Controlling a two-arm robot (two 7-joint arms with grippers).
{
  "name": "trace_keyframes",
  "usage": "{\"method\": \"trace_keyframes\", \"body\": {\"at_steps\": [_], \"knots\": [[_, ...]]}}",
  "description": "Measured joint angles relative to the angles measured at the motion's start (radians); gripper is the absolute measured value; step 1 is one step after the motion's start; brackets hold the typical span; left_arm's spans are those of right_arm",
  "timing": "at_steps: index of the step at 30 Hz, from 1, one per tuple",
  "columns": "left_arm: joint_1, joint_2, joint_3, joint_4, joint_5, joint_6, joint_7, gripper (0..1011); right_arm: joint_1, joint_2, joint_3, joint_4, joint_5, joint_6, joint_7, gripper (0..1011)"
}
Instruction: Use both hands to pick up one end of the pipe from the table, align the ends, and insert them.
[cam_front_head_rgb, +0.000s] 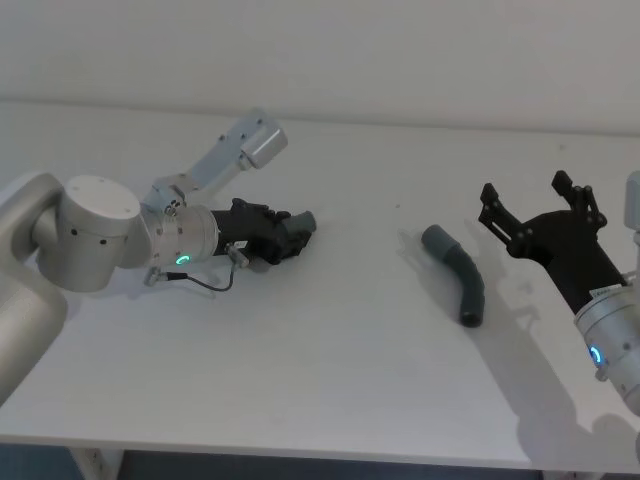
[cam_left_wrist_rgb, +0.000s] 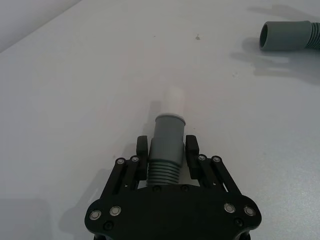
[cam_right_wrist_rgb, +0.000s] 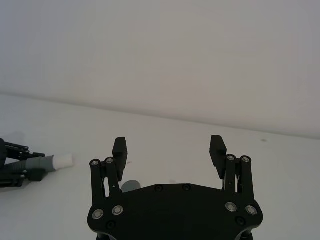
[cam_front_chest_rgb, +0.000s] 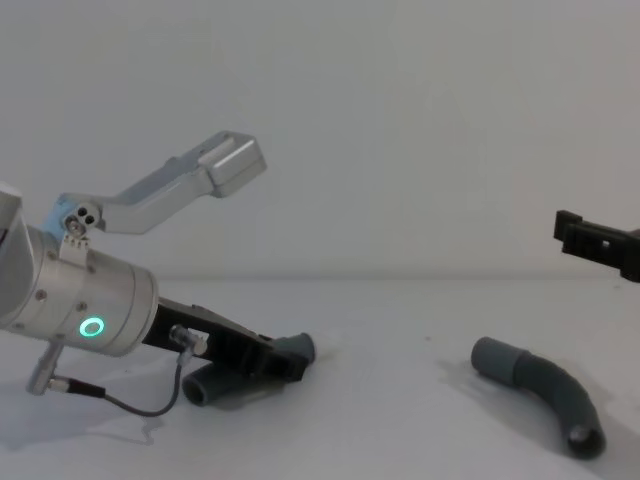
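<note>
My left gripper (cam_front_head_rgb: 286, 238) (cam_left_wrist_rgb: 167, 146) lies low over the left part of the white table (cam_front_head_rgb: 330, 390), shut on one grey pipe piece (cam_left_wrist_rgb: 167, 137) (cam_front_chest_rgb: 298, 349). Its collar end (cam_front_head_rgb: 305, 222) sticks out past the fingers and points right. The other pipe piece (cam_front_head_rgb: 458, 278) (cam_front_chest_rgb: 548, 392), a curved elbow, lies on the table right of centre, with its wider collar end (cam_front_head_rgb: 435, 238) (cam_left_wrist_rgb: 280, 36) facing left. My right gripper (cam_front_head_rgb: 527, 198) (cam_right_wrist_rgb: 169, 149) hovers open just right of that piece, with nothing between its fingers.
The table's front edge (cam_front_head_rgb: 300, 455) runs close below both arms. A plain pale wall (cam_front_chest_rgb: 400, 120) stands behind the table.
</note>
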Motion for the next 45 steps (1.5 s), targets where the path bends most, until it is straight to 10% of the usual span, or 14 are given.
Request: {"method": "trace_keyframes", "body": {"at_steps": [13, 28, 45], "knots": [[0.000, 0.000, 0.000, 0.000, 0.000, 0.001, 0.000, 396, 0.032, 0.026, -0.036, 0.010, 0.002, 0.070, 0.078, 1000], [0.000, 0.000, 0.000, 0.000, 0.000, 0.001, 0.000, 382, 0.114, 0.076, -0.112, 0.044, 0.029, 0.289, 0.221, 1000], [0.000, 0.000, 0.000, 0.000, 0.000, 0.001, 0.000, 382, 0.167, 0.074, -0.119, 0.087, 0.071, 0.453, 0.231, 1000]]}}
